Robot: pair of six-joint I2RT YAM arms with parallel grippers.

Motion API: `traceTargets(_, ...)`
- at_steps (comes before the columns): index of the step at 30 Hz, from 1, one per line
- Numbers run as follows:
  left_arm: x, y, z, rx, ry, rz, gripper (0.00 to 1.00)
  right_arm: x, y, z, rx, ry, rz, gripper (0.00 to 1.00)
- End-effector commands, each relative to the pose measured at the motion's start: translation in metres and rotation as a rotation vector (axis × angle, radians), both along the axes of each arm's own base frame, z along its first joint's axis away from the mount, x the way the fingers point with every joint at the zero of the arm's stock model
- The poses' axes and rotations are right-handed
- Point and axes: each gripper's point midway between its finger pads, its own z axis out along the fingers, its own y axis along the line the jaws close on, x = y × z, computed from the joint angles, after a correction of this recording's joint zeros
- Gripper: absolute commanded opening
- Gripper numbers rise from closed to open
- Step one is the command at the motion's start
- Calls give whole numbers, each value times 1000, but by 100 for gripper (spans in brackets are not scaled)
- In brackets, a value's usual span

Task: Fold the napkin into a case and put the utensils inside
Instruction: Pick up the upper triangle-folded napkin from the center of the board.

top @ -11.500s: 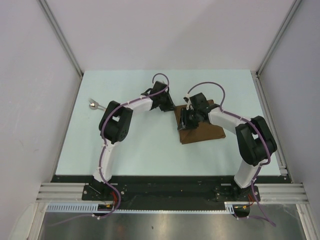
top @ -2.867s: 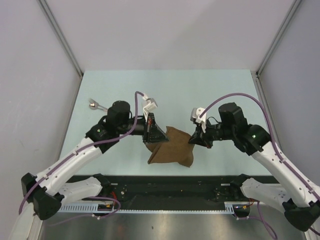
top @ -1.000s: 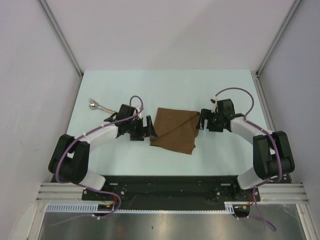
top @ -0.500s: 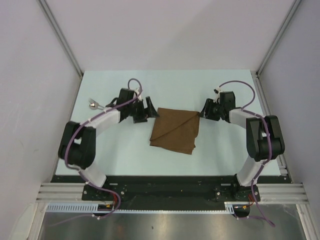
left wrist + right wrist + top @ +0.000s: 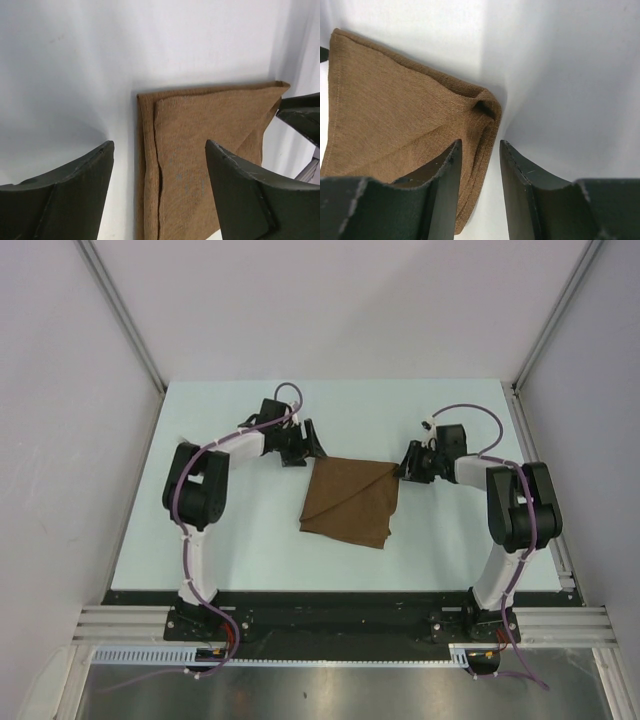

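Observation:
The dark-brown napkin (image 5: 346,500) lies folded flat mid-table, with a diagonal crease across it. My left gripper (image 5: 312,444) sits at its far left corner. In the left wrist view that gripper (image 5: 160,148) is open wide, and the napkin's (image 5: 210,150) layered left edge lies beneath the gap. My right gripper (image 5: 404,466) is at the far right corner. There its jaws (image 5: 480,145) stand narrowly open astride the napkin's (image 5: 395,115) folded edge, with a gap still showing. The utensils are hidden from view.
The pale table (image 5: 250,540) is ringed by grey walls. Its dark front rail (image 5: 330,600) holds both arm bases. The left arm's elbow (image 5: 195,480) stands over the table's left side. A right finger (image 5: 300,112) shows across the napkin in the left wrist view.
Both grippers have moved slightly apart and are at the napkin's far corners. The right jaws have narrowed slightly, the left ones opened wide. The napkin has shifted left to mid-table.

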Motion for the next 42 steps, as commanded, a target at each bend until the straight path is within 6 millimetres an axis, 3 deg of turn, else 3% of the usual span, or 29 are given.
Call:
traceTargets(1,11,-5,-2,-19,-11,-23,75,18,-2,7,-2,-56,-1,41)
traceTargets(4,12,-7,-8,-25,1,-25,65,24,-4,5,-11,-65,-5,41)
traceTargets(8,10,-10,-13,-47,18,-33,60,29,-2,0,0,-37,-3,41)
traceTargets(12,8,-12,-14,-63,30,-35,56,28,1,1,17,-29,2,33)
traceTargets(22,15,-19,-16,-100,34,-36,40,24,0,-11,18,-2,-3,25)
traceTargets(25,19,-23,-14,-120,16,-37,31,30,0,-7,31,-13,-1,17)
traceTargets(26,20,-24,-12,-130,11,-37,22,31,2,-6,34,-16,2,13)
traceTargets(28,25,-28,-4,-157,-14,-35,13,38,4,2,44,-47,9,1)
traceTargets(29,27,-28,1,-165,-26,-33,3,39,4,8,49,-65,10,0)
traceTargets(30,25,-29,3,-176,-25,-26,0,43,4,15,50,-83,6,0)
traceTargets(34,26,-30,34,-214,-93,-12,0,47,5,53,24,-187,12,0)
traceTargets(35,26,-29,52,-225,-127,-4,0,47,4,61,17,-207,10,0)
traceTargets(37,24,-28,68,-244,-166,1,0,45,2,84,11,-259,6,0)
traceTargets(38,23,-28,90,-264,-203,8,0,43,2,93,12,-279,5,0)
traceTargets(42,14,-23,125,-287,-272,17,0,32,1,136,5,-377,-5,0)
